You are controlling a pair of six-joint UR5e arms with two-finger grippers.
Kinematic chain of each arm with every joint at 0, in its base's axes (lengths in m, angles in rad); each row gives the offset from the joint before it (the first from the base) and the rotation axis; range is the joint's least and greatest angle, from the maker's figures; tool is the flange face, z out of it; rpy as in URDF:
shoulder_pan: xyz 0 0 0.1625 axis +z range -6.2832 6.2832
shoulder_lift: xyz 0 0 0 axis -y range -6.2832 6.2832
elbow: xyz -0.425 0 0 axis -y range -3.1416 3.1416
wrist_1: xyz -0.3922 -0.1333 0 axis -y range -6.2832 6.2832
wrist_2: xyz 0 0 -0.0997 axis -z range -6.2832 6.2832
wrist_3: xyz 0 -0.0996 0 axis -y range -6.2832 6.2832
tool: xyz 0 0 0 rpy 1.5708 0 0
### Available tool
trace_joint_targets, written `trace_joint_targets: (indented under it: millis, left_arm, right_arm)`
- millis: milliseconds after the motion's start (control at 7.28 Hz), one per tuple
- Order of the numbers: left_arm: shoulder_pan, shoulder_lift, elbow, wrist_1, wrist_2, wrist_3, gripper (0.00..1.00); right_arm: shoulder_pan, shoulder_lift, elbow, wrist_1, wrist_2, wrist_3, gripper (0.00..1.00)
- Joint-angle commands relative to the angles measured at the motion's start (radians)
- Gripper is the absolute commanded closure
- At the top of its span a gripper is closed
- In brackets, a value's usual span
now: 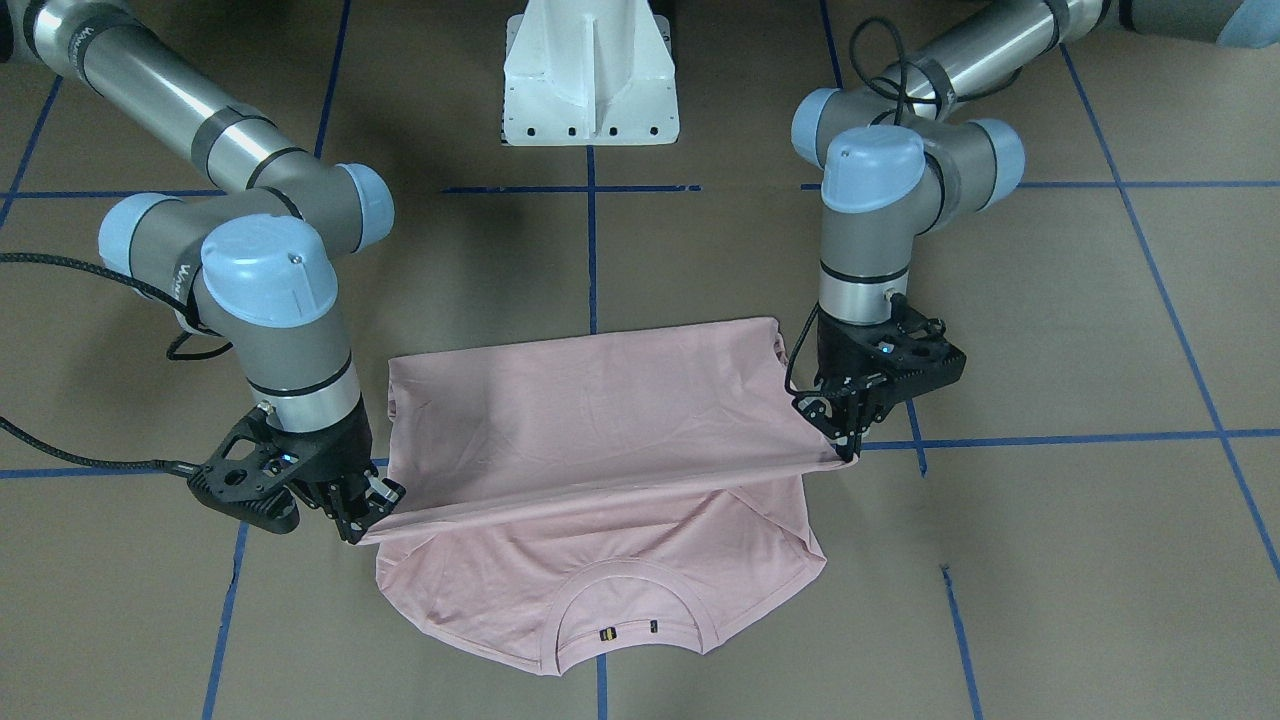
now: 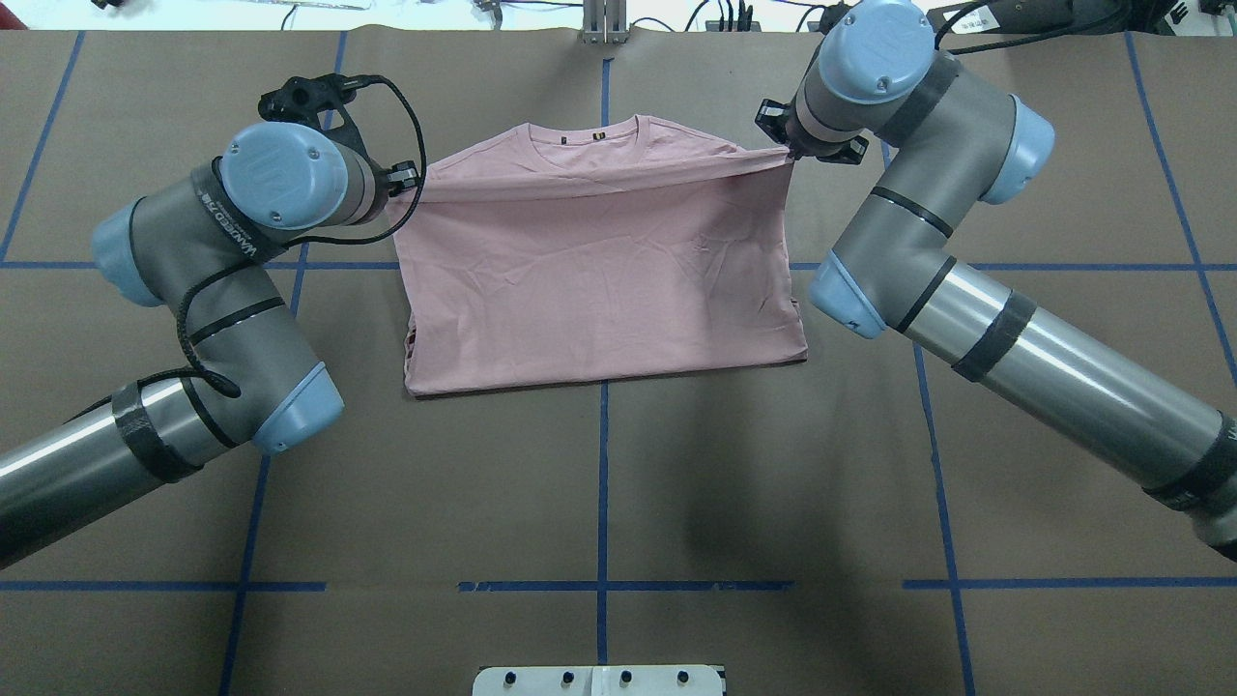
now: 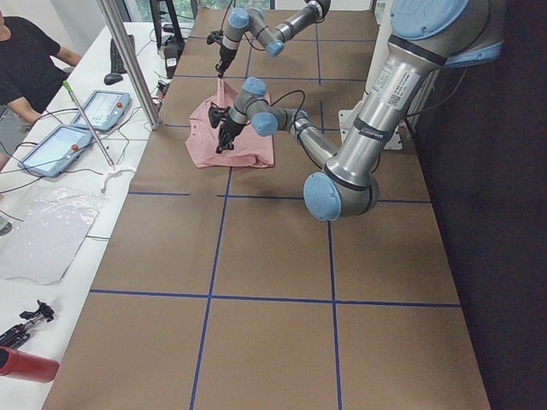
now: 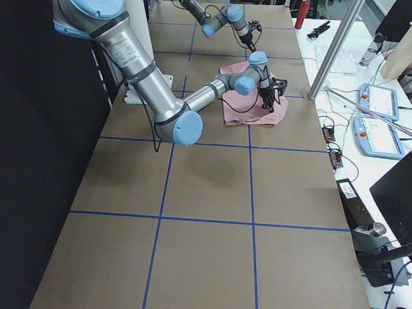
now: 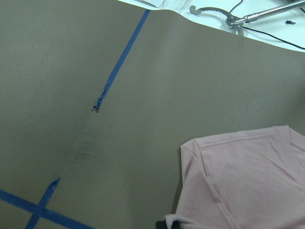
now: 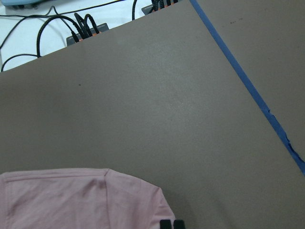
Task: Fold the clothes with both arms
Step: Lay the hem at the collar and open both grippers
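The pale pink T-shirt (image 1: 600,420) lies plain side up on the brown table, its collar (image 1: 620,600) toward the table's far edge from the robot. The lower half is lifted and drawn over the upper half, with the raised edge stretched taut between both grippers. My left gripper (image 1: 848,447) is shut on one corner of that edge, and my right gripper (image 1: 362,525) is shut on the other. In the overhead view, the left gripper (image 2: 396,188) and right gripper (image 2: 792,153) flank the T-shirt (image 2: 599,280) just short of its collar (image 2: 585,130). No print shows.
The white pedestal base (image 1: 590,80) stands at the robot's side of the table. Blue tape lines (image 2: 602,483) cross the brown surface. Beyond the far edge are teach pendants (image 3: 102,107), cables, a metal pole (image 3: 128,60) and a seated person (image 3: 26,60).
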Motion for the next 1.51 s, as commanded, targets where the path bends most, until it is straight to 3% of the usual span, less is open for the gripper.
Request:
trace_joint_targets:
  millis: [0, 137, 275, 824, 962, 1099, 1237, 1374]
  left_arm:
    - [-0.001, -0.043, 0.127, -0.08, 0.05, 0.005, 1.0]
    - [-0.001, -0.07, 0.219, -0.167, 0.059, 0.024, 1.0]
    - [-0.001, -0.072, 0.248, -0.224, 0.061, 0.031, 1.0]
    - [-0.019, -0.077, 0.268, -0.241, 0.061, 0.044, 1.0]
    - [-0.018, -0.078, 0.293, -0.287, 0.059, 0.043, 0.89]
    - [-0.019, -0.078, 0.293, -0.292, 0.058, 0.043, 0.8]
    - [-0.021, -0.078, 0.293, -0.307, 0.055, 0.041, 0.65]
    - [-0.034, -0.078, 0.293, -0.391, 0.046, 0.035, 0.56]
  right_arm:
    - [-0.037, 0.015, -0.078, 0.003, -0.06, -0.001, 1.0]
    - [-0.037, 0.018, -0.081, 0.003, -0.068, 0.001, 1.0]
    - [-0.037, 0.023, -0.092, 0.003, -0.071, 0.001, 1.0]
    - [-0.032, 0.046, -0.119, 0.003, -0.073, 0.001, 1.0]
    - [-0.034, 0.06, -0.139, 0.004, -0.073, 0.002, 1.0]
    - [-0.034, 0.064, -0.156, 0.033, -0.074, 0.002, 0.84]
    - [-0.034, 0.067, -0.185, 0.093, -0.077, 0.008, 0.6]
    - [-0.034, 0.069, -0.185, 0.098, -0.077, 0.01, 0.45]
